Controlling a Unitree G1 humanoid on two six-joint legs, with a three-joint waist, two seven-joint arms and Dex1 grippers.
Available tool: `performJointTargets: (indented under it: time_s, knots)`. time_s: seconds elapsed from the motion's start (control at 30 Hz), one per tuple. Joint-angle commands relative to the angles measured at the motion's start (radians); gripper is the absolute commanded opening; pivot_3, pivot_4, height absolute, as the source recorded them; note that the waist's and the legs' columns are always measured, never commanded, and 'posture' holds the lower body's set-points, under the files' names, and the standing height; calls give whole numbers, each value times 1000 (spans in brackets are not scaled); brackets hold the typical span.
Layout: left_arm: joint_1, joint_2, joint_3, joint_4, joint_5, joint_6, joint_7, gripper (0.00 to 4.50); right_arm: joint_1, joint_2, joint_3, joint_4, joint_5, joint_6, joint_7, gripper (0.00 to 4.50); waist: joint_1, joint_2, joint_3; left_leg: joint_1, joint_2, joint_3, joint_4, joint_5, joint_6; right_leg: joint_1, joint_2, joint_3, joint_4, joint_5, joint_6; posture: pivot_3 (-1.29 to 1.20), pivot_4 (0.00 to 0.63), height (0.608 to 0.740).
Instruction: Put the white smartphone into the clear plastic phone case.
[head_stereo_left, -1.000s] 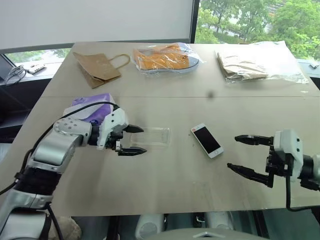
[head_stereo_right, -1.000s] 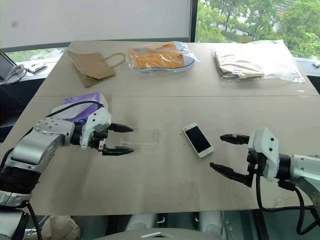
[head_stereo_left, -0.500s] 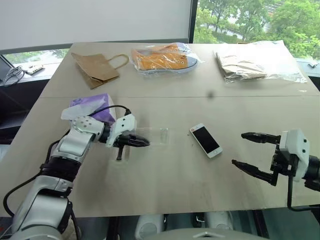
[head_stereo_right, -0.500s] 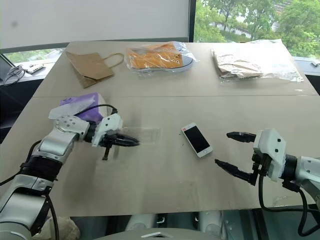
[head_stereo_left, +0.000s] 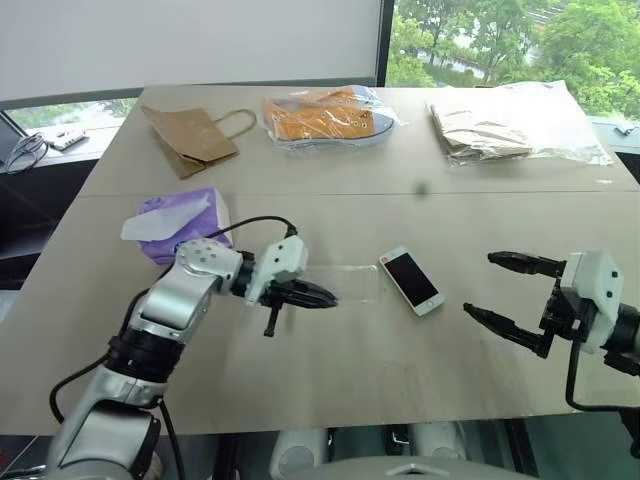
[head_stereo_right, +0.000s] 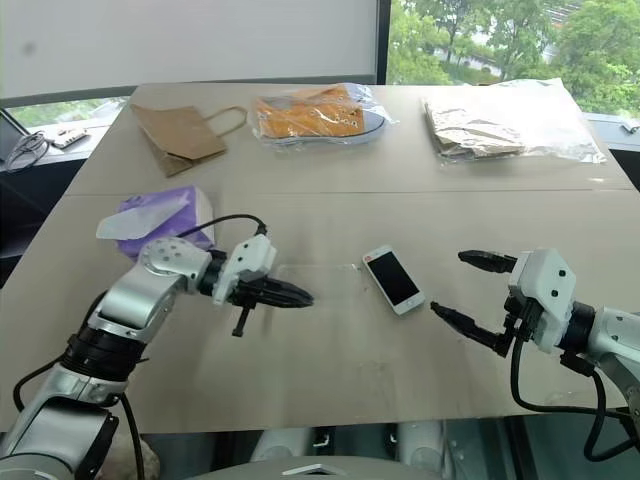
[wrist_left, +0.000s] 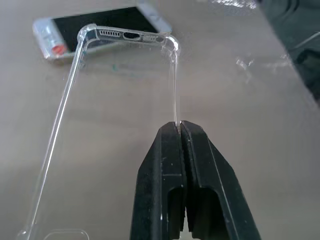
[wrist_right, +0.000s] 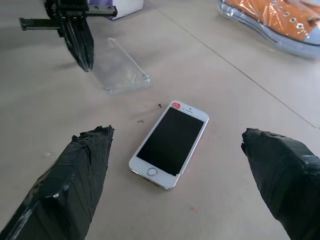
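The white smartphone (head_stereo_left: 411, 281) lies screen up on the table, right of centre. The clear plastic phone case (head_stereo_left: 352, 281) lies just left of it, and one end of the clear plastic phone case (wrist_left: 122, 35) almost touches the white smartphone (wrist_left: 100, 27). My left gripper (head_stereo_left: 330, 297) is shut on the case's long side wall, where its fingertips (wrist_left: 172, 135) pinch the thin edge. My right gripper (head_stereo_left: 479, 285) hovers open to the right of the phone with nothing between its fingers; in its wrist view the phone (wrist_right: 170, 144) lies just ahead of them.
Along the table's far side lie a brown paper bag (head_stereo_left: 195, 135), orange shoes in a clear bag (head_stereo_left: 325, 118) and brown items in a crinkly clear bag (head_stereo_left: 505, 125). A purple tissue pack (head_stereo_left: 180, 215) sits behind my left arm.
My left gripper closed on the case's edge and slid it to the right, up against the phone. The right gripper has stayed open and almost still.
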Motion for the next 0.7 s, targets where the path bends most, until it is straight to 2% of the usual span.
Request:
performJointTargets:
  time_s: [0.03, 0.27, 0.43, 0.7]
  knots:
    - [-5, -6, -10, -37, -1, 17, 17, 27, -10, -1, -14, -16, 0, -21, -3, 4500, 1, 0, 0, 0, 0, 0, 0, 0, 0, 0, 0, 0, 0, 0, 0, 0, 150, 740]
    - [2, 37, -50, -3, 60, 5, 15, 27, 9, 1, -27, -32, 12, -4, -6, 4500, 2, 0, 0, 0, 0, 0, 0, 0, 0, 0, 0, 0, 0, 0, 0, 0, 150, 740]
    - [-28, 14, -81, 24, 91, 23, 32, 27, 25, 12, -10, -53, 14, 4, -20, 4500, 5, 0, 0, 0, 0, -1, 0, 0, 0, 0, 0, 0, 0, 0, 0, 0, 150, 740]
    - [-99, -24, -124, -15, 94, 177, 59, 27, 62, 6, -41, -89, 37, 19, -21, 4500, 6, 0, 0, 0, -1, -1, 1, 0, 0, 1, 0, 0, 0, 0, 0, 0, 150, 740]
